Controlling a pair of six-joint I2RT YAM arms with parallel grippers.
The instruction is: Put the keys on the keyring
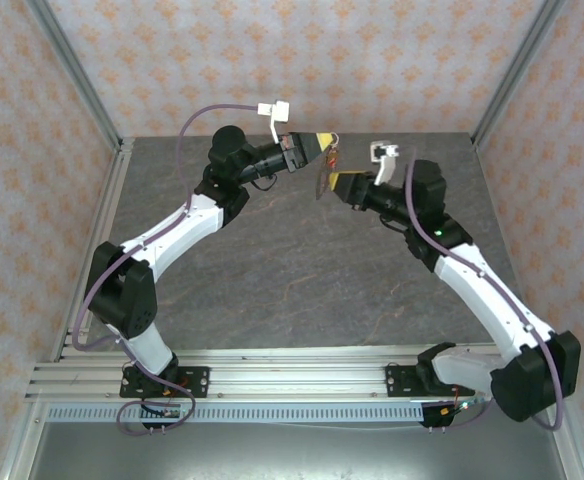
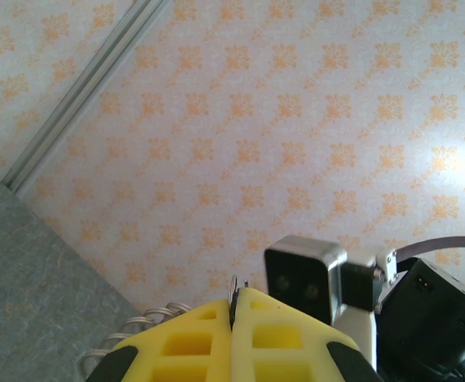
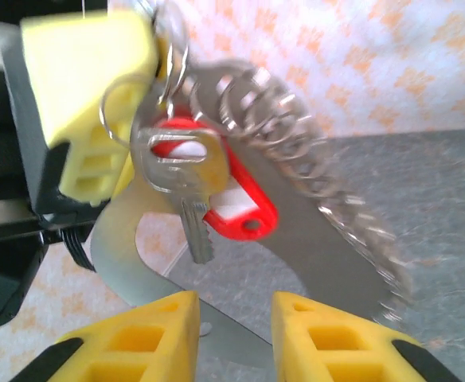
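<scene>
Left gripper [image 2: 232,306] pinched shut on the keys [image 3: 240,213], hanging against the keyring [image 3: 320,247]. Right gripper [image 3: 234,309] part-open just short of the keyring's lower edge. Threading step, seemingly; next needs a firm keyring grip.

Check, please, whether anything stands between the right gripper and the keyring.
Nothing visible does: the lower edge of the keyring lies just beyond the fingertips of the open right gripper. The keys hang higher, by the left gripper.

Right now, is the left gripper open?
No, the left gripper has its yellow fingers pressed together, with a small wire ring poking out of the seam.
</scene>
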